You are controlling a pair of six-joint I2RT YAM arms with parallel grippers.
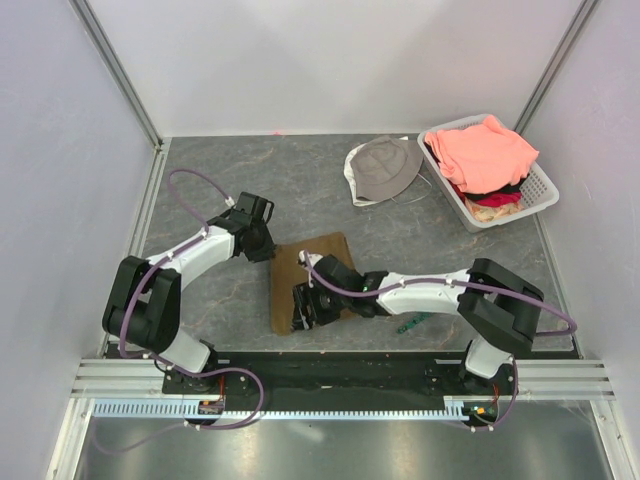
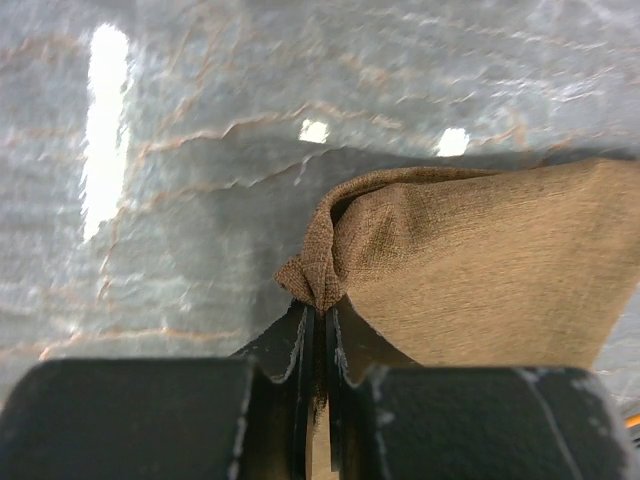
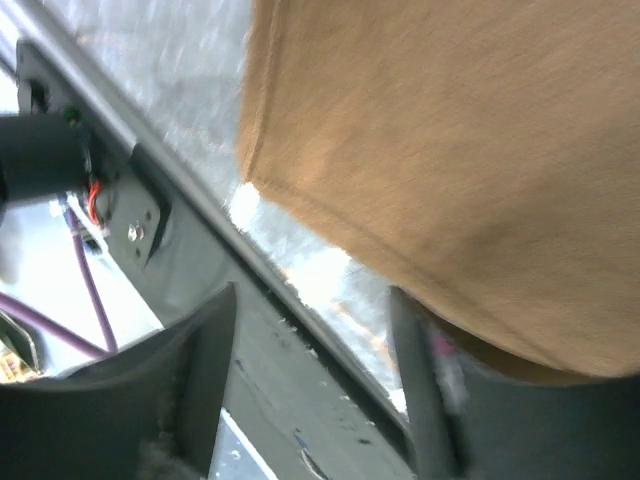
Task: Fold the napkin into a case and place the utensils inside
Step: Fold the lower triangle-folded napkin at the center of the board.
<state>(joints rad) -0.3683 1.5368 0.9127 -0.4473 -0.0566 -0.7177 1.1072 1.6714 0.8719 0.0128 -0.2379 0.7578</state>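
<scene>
The brown napkin [image 1: 318, 262] lies as a narrow rectangle on the grey table between my arms. My left gripper [image 1: 262, 246] is shut on its far left corner; in the left wrist view the cloth corner [image 2: 318, 278] is bunched between the closed fingertips and the napkin [image 2: 480, 270] spreads to the right. My right gripper [image 1: 306, 310] is open at the napkin's near end; in the right wrist view the napkin [image 3: 450, 150] fills the upper right and its edge lies over one finger [image 3: 425, 390]. The green patterned utensil [image 1: 412, 323] lies under my right arm. The orange fork just shows at the lower right edge of the left wrist view.
A grey bucket hat [image 1: 385, 168] lies at the back. A white basket [image 1: 545, 190] with salmon-pink clothes [image 1: 485, 150] stands at the back right. The black base rail [image 1: 330, 365] runs just in front of my right gripper. White walls enclose the table.
</scene>
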